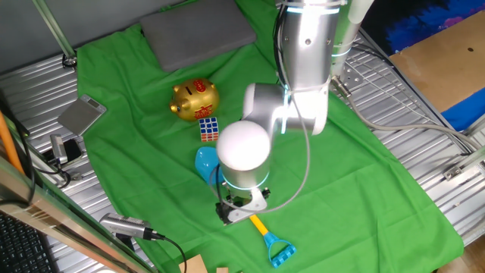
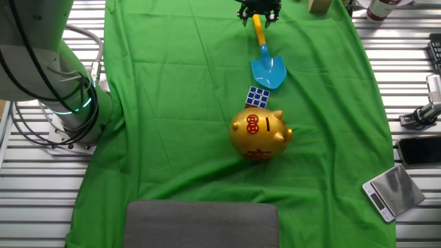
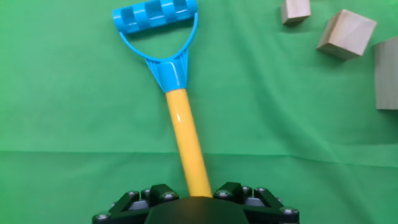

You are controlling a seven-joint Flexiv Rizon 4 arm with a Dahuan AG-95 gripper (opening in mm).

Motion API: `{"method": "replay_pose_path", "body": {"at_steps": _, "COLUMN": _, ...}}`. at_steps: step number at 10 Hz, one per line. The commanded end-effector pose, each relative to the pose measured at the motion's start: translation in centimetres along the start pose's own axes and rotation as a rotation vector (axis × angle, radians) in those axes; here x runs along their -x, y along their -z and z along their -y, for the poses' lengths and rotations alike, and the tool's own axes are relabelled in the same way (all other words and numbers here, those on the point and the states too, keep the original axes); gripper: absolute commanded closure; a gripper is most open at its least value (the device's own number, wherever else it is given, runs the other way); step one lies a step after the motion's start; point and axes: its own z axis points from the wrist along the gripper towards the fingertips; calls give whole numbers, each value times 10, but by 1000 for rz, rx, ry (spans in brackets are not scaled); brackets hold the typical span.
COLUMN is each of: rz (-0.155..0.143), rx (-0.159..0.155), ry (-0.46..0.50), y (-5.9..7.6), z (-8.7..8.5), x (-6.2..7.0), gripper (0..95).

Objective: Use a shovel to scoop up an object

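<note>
Hand view: the gripper (image 3: pixel 198 200) sits over the yellow shaft of the shovel (image 3: pixel 184 134), its fingers open on both sides of the shaft; the blue D-shaped handle lies out ahead of the fingers, and some wooden blocks (image 3: pixel 346 32) rest further off to one side on the green cloth (image 3: pixel 68 118). From the other fixed view the gripper (image 2: pixel 258 15) is at the shaft near mid-length, with the light blue blade (image 2: pixel 269 71) pointing away from it toward the small coloured cube (image 2: pixel 258 97). The blade tip is just beside the cube, apparently short of touching. Directly beyond the cube, touching it or nearly so, stands the gold piggy bank (image 2: pixel 260 134). My read: the gripper is about to close on the shaft. To scoop well, keep the blade edge low against the cloth and push straight along the shaft line. The piggy bank may act as a backstop so the cube rides up onto the blade rather than skidding off. A skewed push could nudge the cube sideways past the blade. Grip must hold firm so the shaft does not twist.
</note>
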Motion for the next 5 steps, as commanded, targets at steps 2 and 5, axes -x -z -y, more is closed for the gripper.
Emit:
{"method": "replay_pose_path", "body": {"at_steps": 2, "rz": 0, "rx": -13, "ry": 1, "y": -4, "z": -1, "x": 5, "gripper": 380}}
{"method": "replay_pose_path", "body": {"at_steps": 5, "rz": 1, "rx": -18, "ry": -2, "y": -4, "z": -2, "x": 7, "gripper": 380}}
